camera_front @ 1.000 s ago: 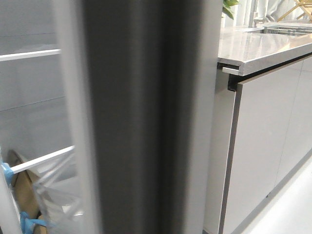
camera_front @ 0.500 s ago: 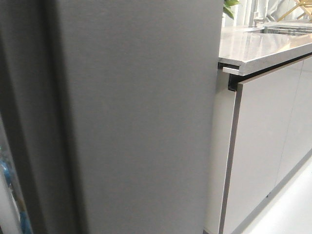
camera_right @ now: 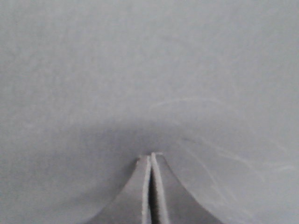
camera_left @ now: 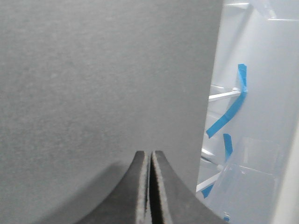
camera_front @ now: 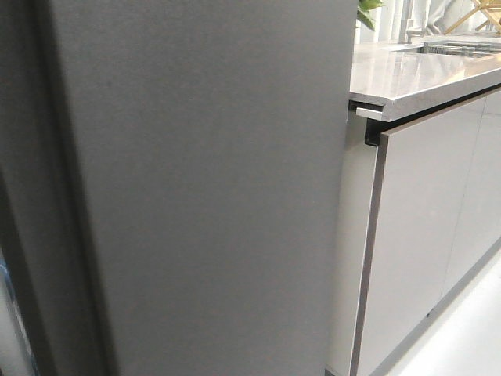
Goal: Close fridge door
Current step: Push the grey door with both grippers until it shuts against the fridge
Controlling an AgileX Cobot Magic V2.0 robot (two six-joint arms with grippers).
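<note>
The fridge door (camera_front: 203, 188) is a matte dark grey slab that fills most of the front view; neither gripper shows there. In the left wrist view my left gripper (camera_left: 150, 153) is shut and empty, its tips at or against the door's dark grey face (camera_left: 103, 79). Past the slab's edge I see white lining with blue tape strips (camera_left: 233, 107) and clear plastic (camera_left: 252, 163). In the right wrist view my right gripper (camera_right: 151, 156) is shut and empty, its tips at a plain grey surface (camera_right: 149, 70) that fills the view.
To the right of the door stand glossy light grey cabinet fronts (camera_front: 423, 235) under a grey countertop (camera_front: 423, 78). A darker grey strip (camera_front: 31, 235) runs down the left of the door. White floor (camera_front: 470, 337) shows at the lower right.
The door has swung across the front view: a second ago I saw its edge and the shelves with blue tape, now its outer face covers nearly all of that.
</note>
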